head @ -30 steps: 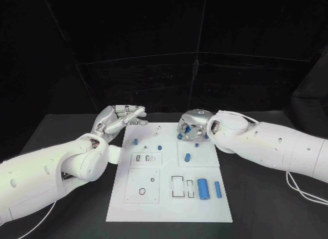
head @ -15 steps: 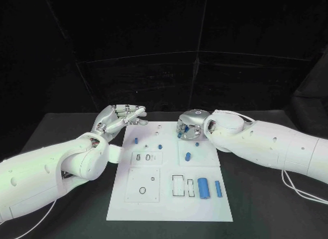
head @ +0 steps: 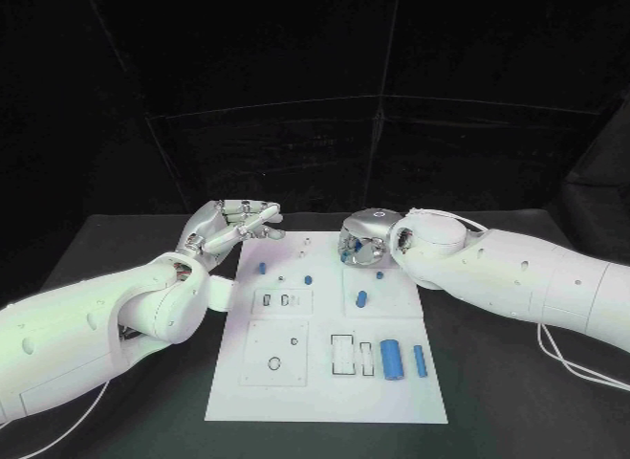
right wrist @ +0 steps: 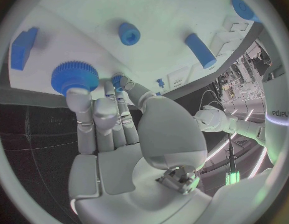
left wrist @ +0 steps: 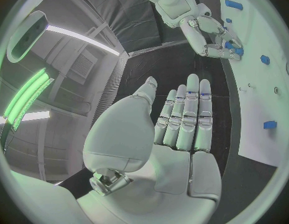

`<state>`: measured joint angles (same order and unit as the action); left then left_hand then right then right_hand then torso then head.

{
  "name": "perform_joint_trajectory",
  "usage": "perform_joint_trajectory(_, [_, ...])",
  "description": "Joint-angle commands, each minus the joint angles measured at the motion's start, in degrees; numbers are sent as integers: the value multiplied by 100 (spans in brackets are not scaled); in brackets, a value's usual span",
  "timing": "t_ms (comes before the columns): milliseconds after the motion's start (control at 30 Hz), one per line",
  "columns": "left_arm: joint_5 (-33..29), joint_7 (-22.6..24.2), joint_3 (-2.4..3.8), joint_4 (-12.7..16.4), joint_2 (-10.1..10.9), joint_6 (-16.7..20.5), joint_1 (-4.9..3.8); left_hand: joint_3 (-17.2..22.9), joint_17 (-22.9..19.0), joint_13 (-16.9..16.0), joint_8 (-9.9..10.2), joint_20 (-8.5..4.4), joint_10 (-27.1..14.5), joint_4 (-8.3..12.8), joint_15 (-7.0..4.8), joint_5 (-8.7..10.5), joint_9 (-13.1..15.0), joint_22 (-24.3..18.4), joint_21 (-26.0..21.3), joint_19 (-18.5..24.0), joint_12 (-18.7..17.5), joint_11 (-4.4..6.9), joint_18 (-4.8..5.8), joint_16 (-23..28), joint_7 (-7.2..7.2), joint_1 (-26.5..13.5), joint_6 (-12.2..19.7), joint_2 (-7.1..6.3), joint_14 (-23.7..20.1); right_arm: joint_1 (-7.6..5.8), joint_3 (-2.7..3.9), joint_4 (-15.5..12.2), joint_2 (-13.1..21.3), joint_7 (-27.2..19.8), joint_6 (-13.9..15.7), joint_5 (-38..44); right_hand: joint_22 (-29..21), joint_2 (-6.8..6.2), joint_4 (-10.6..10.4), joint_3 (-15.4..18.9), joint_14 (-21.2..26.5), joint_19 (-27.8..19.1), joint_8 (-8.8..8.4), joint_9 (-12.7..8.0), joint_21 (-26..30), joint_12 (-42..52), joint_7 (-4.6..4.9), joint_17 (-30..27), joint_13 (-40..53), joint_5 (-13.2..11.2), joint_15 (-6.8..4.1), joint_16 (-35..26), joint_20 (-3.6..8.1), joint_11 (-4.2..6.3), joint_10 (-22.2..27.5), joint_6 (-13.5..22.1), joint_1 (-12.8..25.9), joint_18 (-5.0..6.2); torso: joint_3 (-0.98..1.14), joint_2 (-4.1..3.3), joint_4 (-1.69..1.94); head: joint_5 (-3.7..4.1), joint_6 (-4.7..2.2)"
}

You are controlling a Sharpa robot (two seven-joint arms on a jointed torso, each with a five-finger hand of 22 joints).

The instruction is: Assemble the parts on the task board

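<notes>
Fingers (right wrist: 94, 115) of my right hand (head: 364, 240) sit at the far end of the white flat plastic task board (head: 321, 382), tips touching a small blue toothed gear (right wrist: 74, 76); whether they pinch it I cannot tell. Blue round peg (right wrist: 128, 33) stands just beyond my fingertips. Left hand (left wrist: 181, 122) hangs beside the board, fingers straight, holding nothing. Best approach, I think: keep the gear level and seat it gently.
</notes>
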<state>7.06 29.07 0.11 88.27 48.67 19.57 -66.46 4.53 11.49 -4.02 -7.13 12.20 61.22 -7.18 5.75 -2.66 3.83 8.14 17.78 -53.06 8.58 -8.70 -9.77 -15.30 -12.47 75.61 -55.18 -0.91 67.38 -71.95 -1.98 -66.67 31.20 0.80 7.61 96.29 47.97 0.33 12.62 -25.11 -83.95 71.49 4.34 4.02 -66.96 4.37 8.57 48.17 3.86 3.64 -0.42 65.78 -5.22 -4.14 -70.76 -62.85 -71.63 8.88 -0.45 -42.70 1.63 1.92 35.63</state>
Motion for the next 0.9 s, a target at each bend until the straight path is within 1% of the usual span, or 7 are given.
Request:
perform_joint_trajectory(33, [35, -2, 5, 1, 7, -90, -9, -15, 12, 10, 29, 12, 21, 30, -2, -13, -7, -10, 7, -45, -34, -30, -72, 42, -13, -42, -13, 47, 20, -7, -1, -55, 32, -70, 352, 2, 82, 48, 20, -103, -116, 37, 30, 14, -69, 32, -16, 59, 13, -1, -48, 80, 9, 7, -74, -74, -93, -112, -3, 3, -3, -1, 4])
perform_joint_trajectory(167, [35, -4, 5, -10, 14, -98, -9, -17, 14, 10, 31, 12, 20, 29, -1, -13, -7, -11, 6, -45, -37, -31, -72, 44, -14, -45, -12, 49, 19, -7, -1, -166, 85, -188, 943, -116, 176, 6, 34, -182, -111, 49, 23, 11, -148, 27, -18, 114, 15, 14, -50, 146, 16, 13, -109, -109, -126, -126, -1, 2, -9, -14, 3])
perform_joint_trajectory(333, [35, -2, 5, -26, 12, -106, -9, -22, 17, 11, 36, 13, 17, 31, 1, -13, -8, -14, 3, -45, -43, -34, -72, 48, -16, -48, -9, 48, 18, -7, 1, -219, 77, -198, 1347, -249, 213, -33, 16, -207, -106, 46, 11, 7, -185, 14, -14, 136, 12, -1, -47, 180, 14, 10, -113, -118, -106, -131, -5, 0, 6, -13, -10])
perform_joint_trajectory(533, [35, -3, 5, -37, 2, -118, -9, -23, 18, 11, 38, 13, 16, 33, 1, -13, -8, -14, 2, -45, -45, -34, -72, 49, -17, -48, -9, 47, 18, -7, 2, -43, -84, -151, 1524, -318, 249, -70, -18, -234, -96, 38, -8, 1, -221, -9, -10, 143, 5, -16, -41, 206, 9, 2, -100, -114, -77, -135, -4, -8, 15, -25, -24])
perform_joint_trajectory(800, [34, -6, 5, -37, -6, -130, -10, -23, 19, 11, 39, 14, 16, 34, 1, -13, -8, -15, 1, -44, -46, -34, -71, 50, -17, -48, -9, 47, 17, -8, 4, 314, -404, -143, 1518, -353, 273, -96, -48, -263, -90, 27, -28, -6, -247, -33, -1, 168, -1, -18, -33, 239, 3, -8, -79, -100, -59, -137, -4, -23, 12, -44, -24])
perform_joint_trajectory(833, [34, -7, 5, -36, -6, -131, -10, -23, 19, 11, 39, 14, 16, 34, 1, -13, -8, -15, 1, -44, -46, -34, -71, 50, -17, -48, -9, 47, 17, -8, 4, 354, -443, -144, 1510, -358, 273, -96, -48, -263, -90, 27, -28, -6, -247, -33, -1, 168, -1, -18, -33, 239, 3, -8, -79, -100, -59, -137, -4, -29, 22, -32, -24])
perform_joint_trajectory(900, [34, -9, 5, -29, -5, -132, -11, -23, 19, 11, 39, 14, 16, 34, 1, -13, -8, -15, 1, -44, -46, -34, -71, 50, -17, -48, -9, 47, 17, -9, 4, 444, -537, -146, 1477, -367, 274, -98, -50, -265, -90, 26, -29, -6, -249, -34, -1, 169, -1, -18, -32, 241, 2, -8, -78, -99, -58, -137, -5, -31, 24, -30, -30])
